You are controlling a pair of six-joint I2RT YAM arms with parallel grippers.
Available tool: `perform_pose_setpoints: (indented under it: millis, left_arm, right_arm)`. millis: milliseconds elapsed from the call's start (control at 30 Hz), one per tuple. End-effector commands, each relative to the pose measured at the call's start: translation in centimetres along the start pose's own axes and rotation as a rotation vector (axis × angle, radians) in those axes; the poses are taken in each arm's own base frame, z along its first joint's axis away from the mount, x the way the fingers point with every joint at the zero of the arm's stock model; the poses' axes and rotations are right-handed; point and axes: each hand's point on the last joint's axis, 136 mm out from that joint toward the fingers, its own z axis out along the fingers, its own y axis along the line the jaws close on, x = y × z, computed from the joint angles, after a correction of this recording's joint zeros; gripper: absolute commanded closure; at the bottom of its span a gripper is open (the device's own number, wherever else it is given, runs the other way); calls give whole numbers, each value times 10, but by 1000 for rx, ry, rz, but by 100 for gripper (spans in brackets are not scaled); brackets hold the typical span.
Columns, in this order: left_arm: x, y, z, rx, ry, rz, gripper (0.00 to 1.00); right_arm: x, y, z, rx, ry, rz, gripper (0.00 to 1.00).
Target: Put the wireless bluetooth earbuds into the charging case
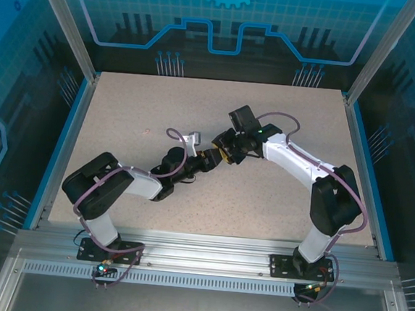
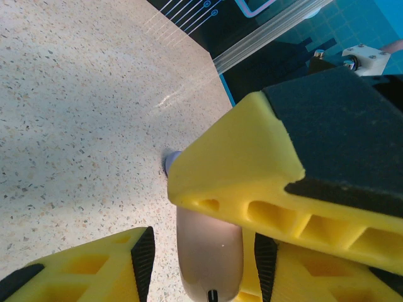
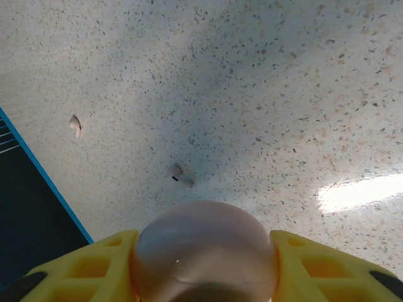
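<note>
Here the right pincer [image 3: 203, 242] is clenched on the pale pink charging case [image 3: 204, 267]. The left pincer [image 2: 204, 238] straddles that same case, with a gap showing beside one pad [image 2: 143, 258], and is closing on it. The nearer earbud [image 3: 181, 176] lies flat on the table [image 3: 283, 94] just ahead of the right pincer's tips, stem slanting across. A second earbud [image 3: 75, 124] lies farther ahead-left. The right pincer faces both.

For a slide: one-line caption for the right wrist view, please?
Right gripper holding a round pink case, two pale earbuds lying apart on the speckled table beyond.
</note>
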Motion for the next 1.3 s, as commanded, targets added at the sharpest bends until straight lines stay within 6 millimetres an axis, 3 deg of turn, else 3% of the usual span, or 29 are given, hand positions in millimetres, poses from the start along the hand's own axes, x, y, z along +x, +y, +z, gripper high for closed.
perform_pose_setpoints:
  millis: [0, 333, 467, 533, 633, 700, 833, 1033, 1133, 1267]
  left_arm:
    - [-11, -11, 5, 34, -48, 2, 56]
    - [-12, -8, 6, 22, -59, 2, 69]
    - [-13, -9, 7, 26, -62, 4, 81]
    - [-13, -9, 7, 26, -59, 1, 86]
    - [-12, -11, 6, 32, -54, -3, 93]
    - [-11, -13, 5, 39, -44, -4, 97]
    - [-11, -22, 1, 54, -22, -3, 100]
    - [-10, -51, -10, 127, 82, 71, 100]
    - [-9, -66, -20, 179, 165, 119, 100]
    - [-11, -87, -38, 264, 278, 165, 100]
  right_arm:
    - [7, 10, 1, -17, 17, -1, 65]
    - [9, 11, 1, -23, 24, -7, 65]
    - [10, 13, -2, -32, 24, -8, 64]
    - [9, 16, -5, -40, 20, -9, 57]
    - [4, 24, -13, -67, 7, -14, 35]
    - [-8, 32, -24, -94, -12, -7, 22]
    - [-33, 44, -60, -134, -85, -30, 17]
    - [-53, 16, -107, -142, -195, -165, 15]
    - [-52, 2, -122, -197, -259, -334, 15]
    - [-26, -5, -144, -345, -312, -616, 15]
